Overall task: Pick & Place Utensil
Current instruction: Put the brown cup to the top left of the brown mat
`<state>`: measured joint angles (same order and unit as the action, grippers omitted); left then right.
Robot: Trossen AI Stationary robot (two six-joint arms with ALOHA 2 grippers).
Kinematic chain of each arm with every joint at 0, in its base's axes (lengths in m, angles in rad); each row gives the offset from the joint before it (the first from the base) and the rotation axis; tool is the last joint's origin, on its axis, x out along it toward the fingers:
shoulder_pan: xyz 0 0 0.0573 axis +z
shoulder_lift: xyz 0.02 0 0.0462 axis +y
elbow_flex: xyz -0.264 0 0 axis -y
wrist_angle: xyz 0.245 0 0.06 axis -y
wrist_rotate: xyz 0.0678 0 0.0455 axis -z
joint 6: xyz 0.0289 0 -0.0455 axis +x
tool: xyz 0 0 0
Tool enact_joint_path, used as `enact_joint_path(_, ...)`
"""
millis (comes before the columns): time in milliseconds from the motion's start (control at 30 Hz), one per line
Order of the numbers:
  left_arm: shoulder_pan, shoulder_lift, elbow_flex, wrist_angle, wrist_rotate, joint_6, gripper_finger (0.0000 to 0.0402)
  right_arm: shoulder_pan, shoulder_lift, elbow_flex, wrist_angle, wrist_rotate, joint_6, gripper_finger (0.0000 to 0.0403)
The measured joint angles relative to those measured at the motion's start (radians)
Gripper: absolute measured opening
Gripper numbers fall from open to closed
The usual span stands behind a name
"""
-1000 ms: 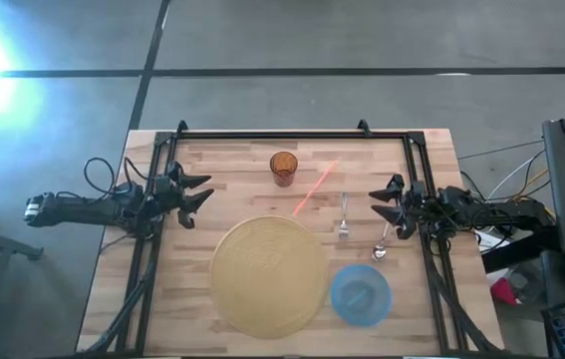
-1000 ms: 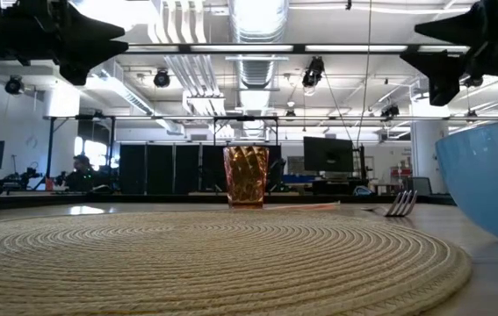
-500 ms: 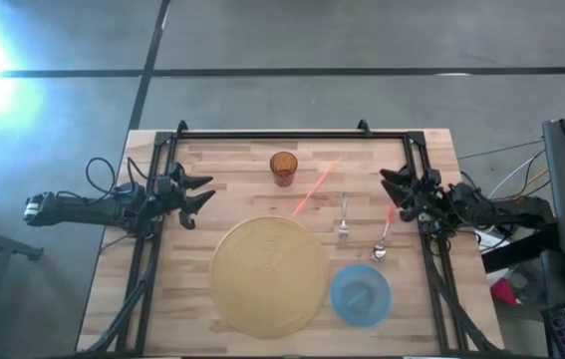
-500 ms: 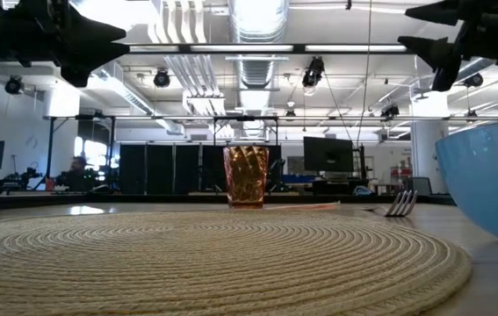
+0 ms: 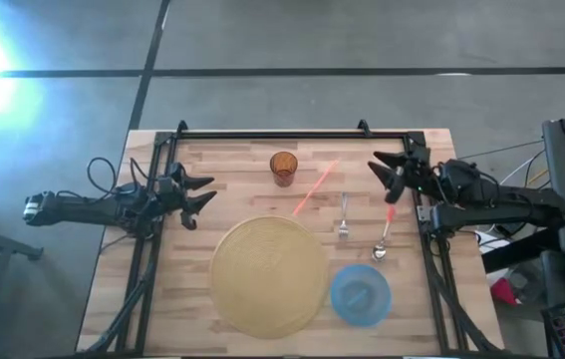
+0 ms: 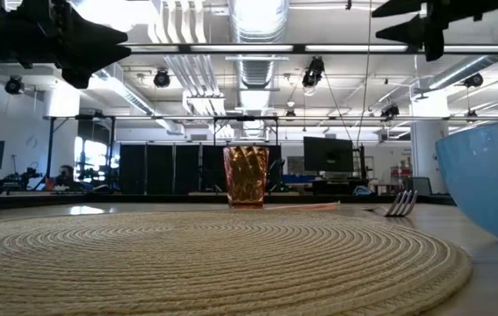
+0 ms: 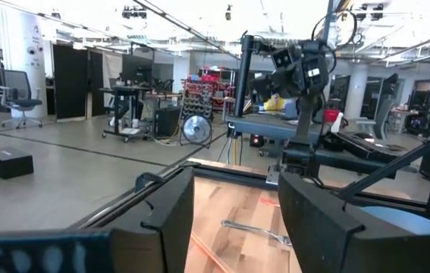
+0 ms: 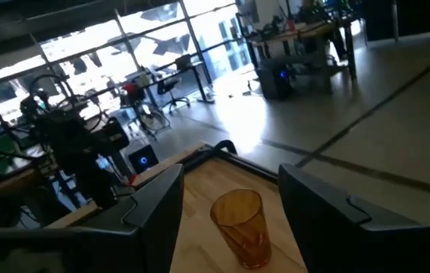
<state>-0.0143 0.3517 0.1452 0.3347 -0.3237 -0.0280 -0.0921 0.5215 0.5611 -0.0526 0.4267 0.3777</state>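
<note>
A silver fork (image 5: 343, 217) lies flat on the table right of centre, with a pink-handled spoon (image 5: 385, 234) beside it and a pink stick (image 5: 314, 188) slanting past the right side of the amber cup (image 5: 282, 167). The round woven mat (image 5: 267, 274) and blue bowl (image 5: 361, 293) sit near the front. My right gripper (image 5: 386, 168) hovers open above the table's right side, beyond the spoon, pointing toward the cup (image 8: 241, 224). My left gripper (image 5: 198, 192) waits open over the left rail; its wrist view shows the fork (image 7: 254, 230) farther off.
Black rails (image 5: 157, 229) run along the left, right and far sides of the wooden table (image 5: 232, 175). The low view shows the mat (image 6: 205, 254) filling the foreground, the cup (image 6: 246, 176) behind it and the bowl (image 6: 490, 175) at the right.
My right gripper has risen and moved toward the table's far edge, from beside the spoon to a spot past its handle, turning a little toward the cup. It stays open. The left arm and all the tableware have kept still.
</note>
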Motion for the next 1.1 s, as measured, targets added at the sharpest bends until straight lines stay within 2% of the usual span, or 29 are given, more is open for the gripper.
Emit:
enact_joint_path(167, 0.0, 0.001, -0.001, 0.0, 0.0, 0.0, 0.0186, -0.055, 0.102, 0.13, -0.104, 0.002, 0.036, 0.021)
enact_joint_path(433, 0.0, 0.001, -0.001, -0.002, -0.002, 0.0, 0.0186, -0.174, 0.258, 0.336, -0.367, 0.001, 0.138, 0.021)
enact_joint_path(733, 0.0, 0.001, -0.001, -0.006, -0.01, 0.009, 0.0186, -0.303, 0.479, 0.58, -0.621, -0.009, 0.143, 0.021)
enact_joint_path(967, 0.0, 0.001, 0.012, -0.008, -0.014, 0.039, 0.0186, -0.351, 0.66, 0.747, -0.775, -0.02, 0.139, 0.021)
enact_joint_path(1100, 0.0, 0.001, 0.014, -0.006, -0.015, 0.064, 0.0186, -0.371, 0.744, 0.808, -0.808, -0.086, 0.136, 0.021)
